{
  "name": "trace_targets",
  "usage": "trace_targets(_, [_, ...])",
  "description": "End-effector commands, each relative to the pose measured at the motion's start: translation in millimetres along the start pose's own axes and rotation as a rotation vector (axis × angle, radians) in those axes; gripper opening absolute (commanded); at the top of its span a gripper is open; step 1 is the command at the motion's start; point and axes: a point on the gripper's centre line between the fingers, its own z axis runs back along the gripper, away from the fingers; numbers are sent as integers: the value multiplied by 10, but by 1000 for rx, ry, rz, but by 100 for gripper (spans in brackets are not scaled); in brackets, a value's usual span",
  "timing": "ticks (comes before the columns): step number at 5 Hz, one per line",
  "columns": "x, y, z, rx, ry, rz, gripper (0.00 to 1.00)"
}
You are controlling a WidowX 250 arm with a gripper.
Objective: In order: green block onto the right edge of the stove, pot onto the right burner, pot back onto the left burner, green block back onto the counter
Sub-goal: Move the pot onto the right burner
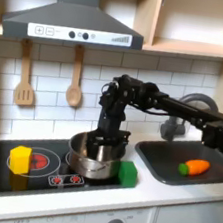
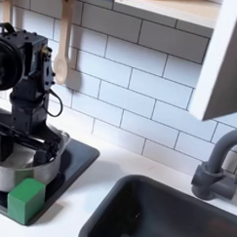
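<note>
Toy-kitchen scene. The stainless-steel pot (image 1: 95, 158) sits on the burner at the 3 o'clock side of the black stove (image 1: 33, 178) in the first exterior view, with the claw (image 1: 100, 139) lowered inside it; the fingers appear open in the pot, though they are partly hidden. The green block (image 1: 128, 173) rests at the stove's 3 o'clock edge, just beside the pot, and in the second exterior view the block (image 2: 27, 199) lies at the pot's (image 2: 23, 165) 6 o'clock. A yellow block (image 1: 20, 158) occupies the burner at 9 o'clock. Risk: a thin rim grip could slip, and a pot carried toward 9 o'clock may strike the yellow block; the white bench (image 1: 171, 198) beyond holds a sink with a toy carrot (image 1: 193, 167).
</note>
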Motion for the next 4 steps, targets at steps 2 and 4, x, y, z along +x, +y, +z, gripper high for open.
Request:
trace_targets(2, [34,1,39,7,-14,20,100])
trace_targets(4, [108,12,272,8,-59,17,100])
